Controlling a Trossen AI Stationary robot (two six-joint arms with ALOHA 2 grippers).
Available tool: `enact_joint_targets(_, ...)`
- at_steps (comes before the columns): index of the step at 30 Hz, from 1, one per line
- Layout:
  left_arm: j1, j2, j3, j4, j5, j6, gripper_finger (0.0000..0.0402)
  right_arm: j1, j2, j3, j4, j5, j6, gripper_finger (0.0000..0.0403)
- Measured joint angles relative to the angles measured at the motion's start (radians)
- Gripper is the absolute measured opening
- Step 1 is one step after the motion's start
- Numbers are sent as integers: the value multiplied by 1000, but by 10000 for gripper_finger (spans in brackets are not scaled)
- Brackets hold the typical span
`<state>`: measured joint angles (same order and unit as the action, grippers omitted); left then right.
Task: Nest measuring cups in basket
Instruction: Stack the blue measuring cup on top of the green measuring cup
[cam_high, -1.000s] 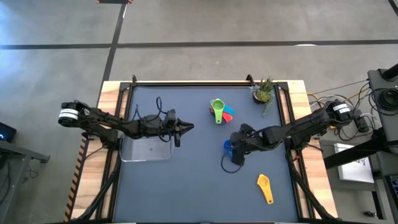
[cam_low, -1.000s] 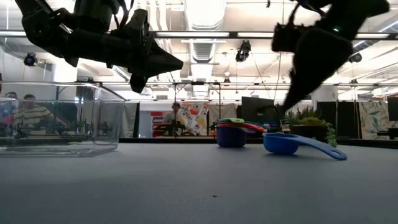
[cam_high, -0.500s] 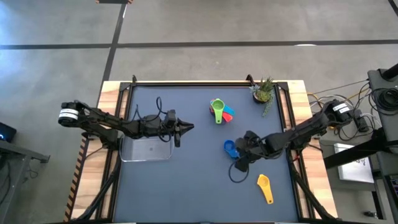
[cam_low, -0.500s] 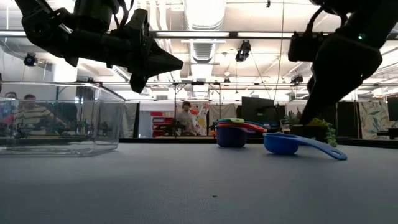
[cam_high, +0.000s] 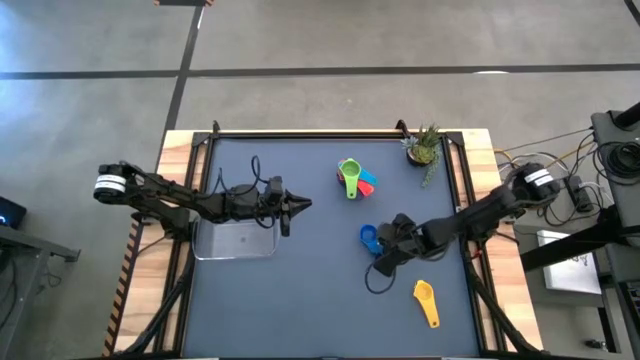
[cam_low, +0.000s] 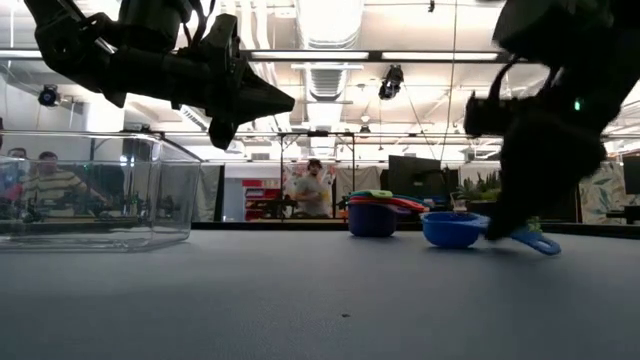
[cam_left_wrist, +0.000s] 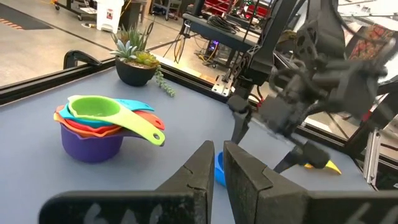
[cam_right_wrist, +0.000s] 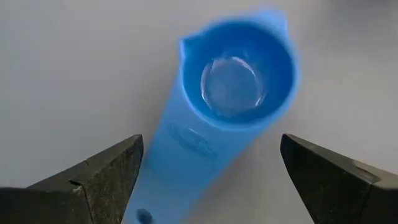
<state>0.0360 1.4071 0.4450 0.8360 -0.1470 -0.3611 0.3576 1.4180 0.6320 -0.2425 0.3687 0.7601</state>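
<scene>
The blue measuring cup (cam_high: 369, 238) sits upright on the table, with its handle (cam_right_wrist: 180, 155) running under my right gripper (cam_right_wrist: 211, 142). That gripper is open and low over the handle, one finger on each side and clear of it; the low view shows it close to the table (cam_low: 512, 232). A stack of cups with the lime green one on top (cam_high: 352, 178) stands farther back. The yellow cup (cam_high: 426, 300) lies near the front. My left gripper (cam_high: 305, 205) hovers shut and empty beside the clear basket (cam_high: 237, 240).
A small potted plant (cam_high: 424, 148) stands at the table's far right corner. The basket (cam_low: 90, 190) rests on the left part of the table. A dark cable loop (cam_high: 375, 282) hangs by my right gripper. People show in the room behind the table.
My right gripper has shifted slightly toward the near edge and come down from well above the table to the blue cup's handle, still open. The blue cup has not moved.
</scene>
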Motion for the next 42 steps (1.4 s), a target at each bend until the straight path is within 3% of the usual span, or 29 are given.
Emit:
enact_joint_targets(6, 0, 0, 0, 0, 0, 0, 17, 0, 104, 42, -12, 7, 0, 368)
enact_joint_targets(10, 0, 0, 0, -1, 0, 0, 17, -2, 106, 77, -73, 7, -11, 345)
enact_joint_targets(25, 0, 0, 0, -11, 0, 0, 17, -5, 26, 80, -153, 25, -120, 152)
enact_joint_targets(35, 0, 0, 0, -11, 0, 0, 17, -19, 22, 80, -150, 31, -146, 162)
enact_joint_targets(42, 0, 0, 0, -13, 0, 0, 17, -53, -38, 88, -143, 111, -198, 152)
